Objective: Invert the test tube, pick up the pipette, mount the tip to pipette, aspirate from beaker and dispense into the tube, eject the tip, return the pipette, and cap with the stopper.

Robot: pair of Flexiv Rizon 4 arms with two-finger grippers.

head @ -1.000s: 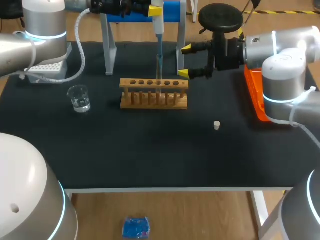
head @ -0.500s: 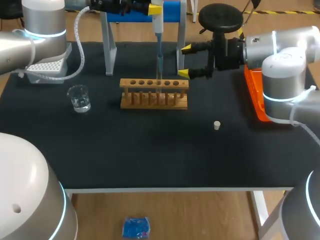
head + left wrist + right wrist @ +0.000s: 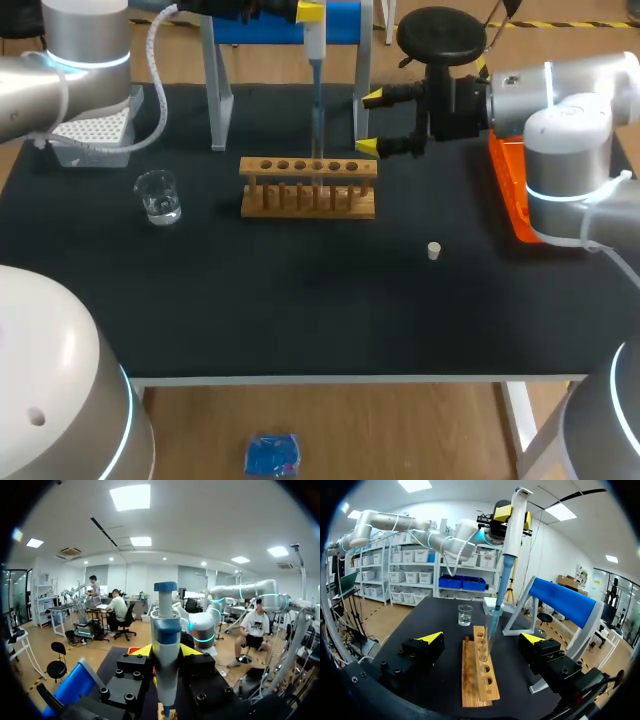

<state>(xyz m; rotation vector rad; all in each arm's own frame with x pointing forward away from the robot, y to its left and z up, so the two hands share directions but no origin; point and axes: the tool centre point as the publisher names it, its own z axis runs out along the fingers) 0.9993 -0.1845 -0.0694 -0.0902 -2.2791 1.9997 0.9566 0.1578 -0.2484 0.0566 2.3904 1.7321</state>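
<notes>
Upright pipette (image 3: pixel 317 60) pinched in left pincer (image 3: pixel 310 12), tip pointing down over wooden rack (image 3: pixel 308 187); right pincer (image 3: pixel 368 122) spread wide just beside rack.

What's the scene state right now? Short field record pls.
left gripper: shut on pipette, above rack
pipette: upright, tip down in tube
tube: upright in rack, uncapped
right gripper: open, empty, by rack's end
beaker: on table, on left arm's side of rack, holds clear liquid
stopper: on table, apart from rack, on right arm's side
</notes>
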